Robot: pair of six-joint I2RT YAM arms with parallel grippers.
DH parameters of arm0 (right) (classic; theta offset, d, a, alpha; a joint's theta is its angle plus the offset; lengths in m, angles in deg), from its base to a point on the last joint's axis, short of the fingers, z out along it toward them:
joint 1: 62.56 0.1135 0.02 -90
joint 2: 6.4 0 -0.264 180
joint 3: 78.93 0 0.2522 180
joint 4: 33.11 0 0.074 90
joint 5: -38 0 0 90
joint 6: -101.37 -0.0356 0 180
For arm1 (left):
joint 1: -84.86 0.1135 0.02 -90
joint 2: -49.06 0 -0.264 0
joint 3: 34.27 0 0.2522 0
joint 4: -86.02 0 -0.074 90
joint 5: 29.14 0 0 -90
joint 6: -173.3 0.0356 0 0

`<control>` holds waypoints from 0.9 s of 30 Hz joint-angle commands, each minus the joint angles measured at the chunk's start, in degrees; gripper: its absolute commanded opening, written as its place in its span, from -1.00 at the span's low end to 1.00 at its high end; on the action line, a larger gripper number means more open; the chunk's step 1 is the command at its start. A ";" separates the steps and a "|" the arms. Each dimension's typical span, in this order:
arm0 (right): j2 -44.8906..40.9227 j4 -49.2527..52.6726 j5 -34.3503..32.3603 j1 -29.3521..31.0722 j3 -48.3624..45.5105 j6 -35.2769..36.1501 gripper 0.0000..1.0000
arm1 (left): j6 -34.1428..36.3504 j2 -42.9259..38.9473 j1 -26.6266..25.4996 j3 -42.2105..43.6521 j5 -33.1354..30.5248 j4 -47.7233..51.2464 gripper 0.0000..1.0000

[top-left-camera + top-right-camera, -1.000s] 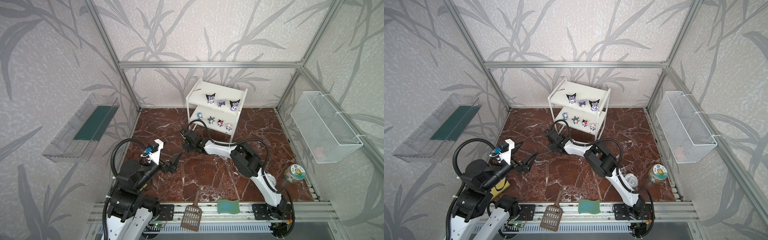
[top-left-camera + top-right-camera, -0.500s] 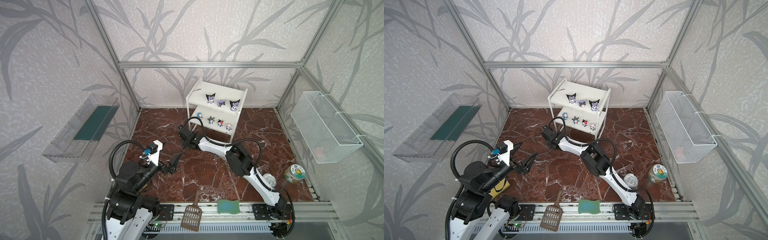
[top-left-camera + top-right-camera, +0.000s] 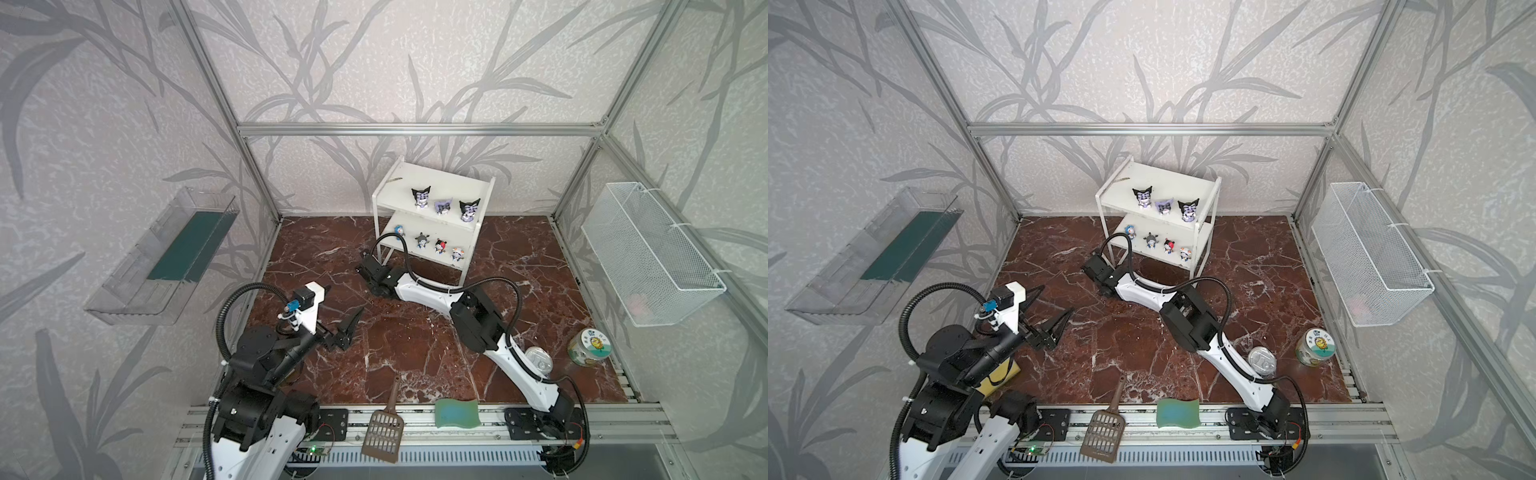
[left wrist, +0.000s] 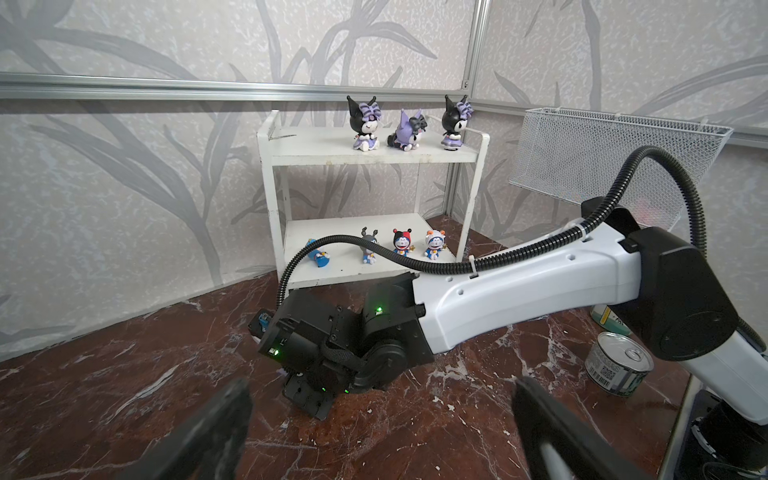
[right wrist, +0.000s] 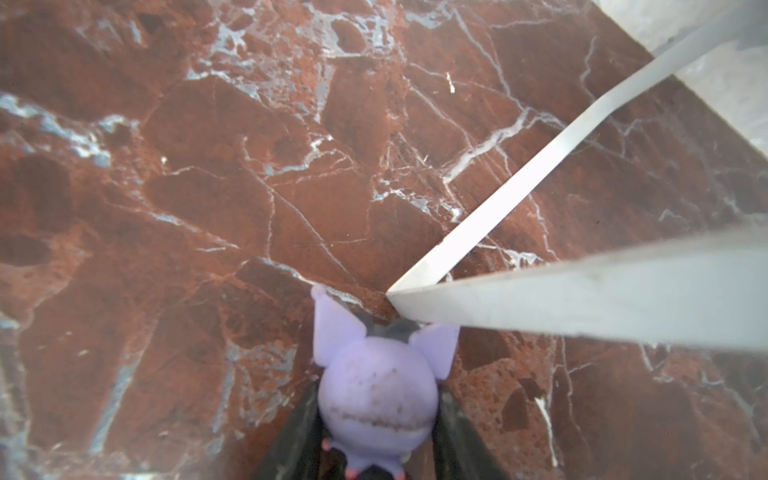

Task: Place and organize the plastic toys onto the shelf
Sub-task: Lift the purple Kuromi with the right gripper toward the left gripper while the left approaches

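Note:
The white shelf [image 3: 399, 195] stands at the back of the floor. Three purple and black plastic toys [image 3: 443, 206] are on its top board. Several small blue-white toys [image 3: 422, 240] are on the lower board, the leftmost lying down [image 4: 318, 257]. My right gripper [image 5: 377, 399] is low on the floor by the shelf's front left leg [image 5: 498, 208]. It is shut on a lilac toy [image 5: 374, 365] with pointed ears, a finger on each side of its head. The wrist [image 3: 376, 276] hides this toy in both top views. My left gripper [image 3: 345, 299] hovers open and empty over the left floor.
A brown scoop [image 3: 384, 428] and a green sponge [image 3: 456, 413] lie on the front rail. A tin can [image 3: 539, 359] and a jar [image 3: 589, 347] stand at the front right. A wire basket [image 3: 648, 257] hangs on the right wall and a clear tray [image 3: 166, 257] on the left.
My right arm has moved only slightly, low by the shelf's front left leg, and its jaws have closed on the lilac toy. The left arm has stayed put.

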 commanded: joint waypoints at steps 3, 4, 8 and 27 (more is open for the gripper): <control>-0.62 3.98 1.73 1.65 -2.45 -0.12 -0.39 | -0.92 -0.26 0.13 0.43 0.96 -1.31 0.98; -1.68 3.19 1.76 2.22 -4.63 0.19 -0.41 | -0.93 -0.26 0.13 0.36 0.94 -1.27 0.97; -11.04 -5.74 1.87 5.46 -20.31 1.10 -0.44 | -0.75 0.01 0.16 0.07 1.05 -1.26 0.97; -76.68 -34.89 59.34 -4.26 -82.53 -8.96 -0.47 | 1.58 4.75 -0.34 -1.27 25.78 -5.19 0.94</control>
